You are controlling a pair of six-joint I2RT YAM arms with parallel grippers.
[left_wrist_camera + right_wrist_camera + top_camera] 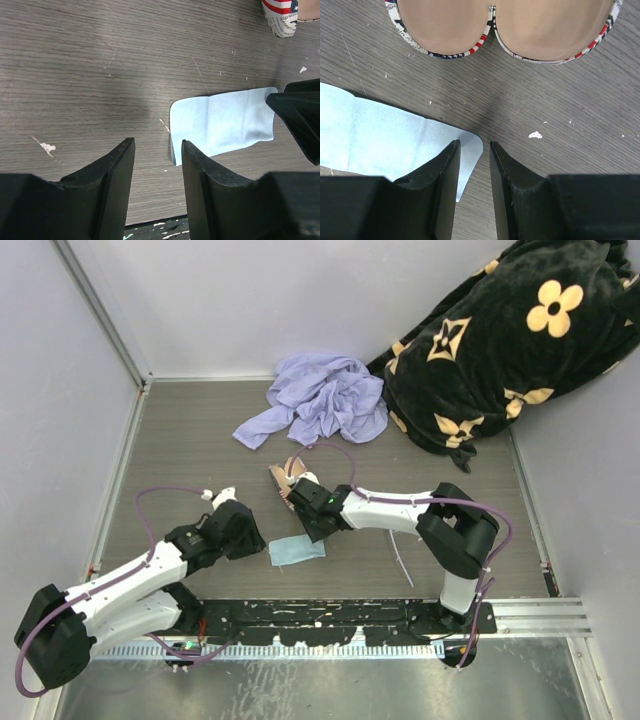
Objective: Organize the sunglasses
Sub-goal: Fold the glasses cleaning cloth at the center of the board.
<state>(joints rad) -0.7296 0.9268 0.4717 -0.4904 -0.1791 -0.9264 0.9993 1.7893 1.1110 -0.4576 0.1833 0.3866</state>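
The sunglasses do not show clearly in any view; only a thin white strand [402, 562] lies beside the right arm, and I cannot tell what it is. The red-and-white printed case [288, 482] lies open, its tan inside facing up in the right wrist view [495, 22]. The light-blue cloth [296, 550] lies flat in front of it. My right gripper [306, 528] is slightly open, its jaws straddling the cloth's corner [380, 135] at table level [475, 144]. My left gripper [258, 538] is open and empty [157, 142], just left of the cloth [225, 125].
A crumpled lavender cloth [322, 400] lies at the back centre. A large black blanket with tan flower prints [500, 340] fills the back right corner. Grey walls close off the table on the left, back and right. The case's end shows in the left wrist view [282, 17].
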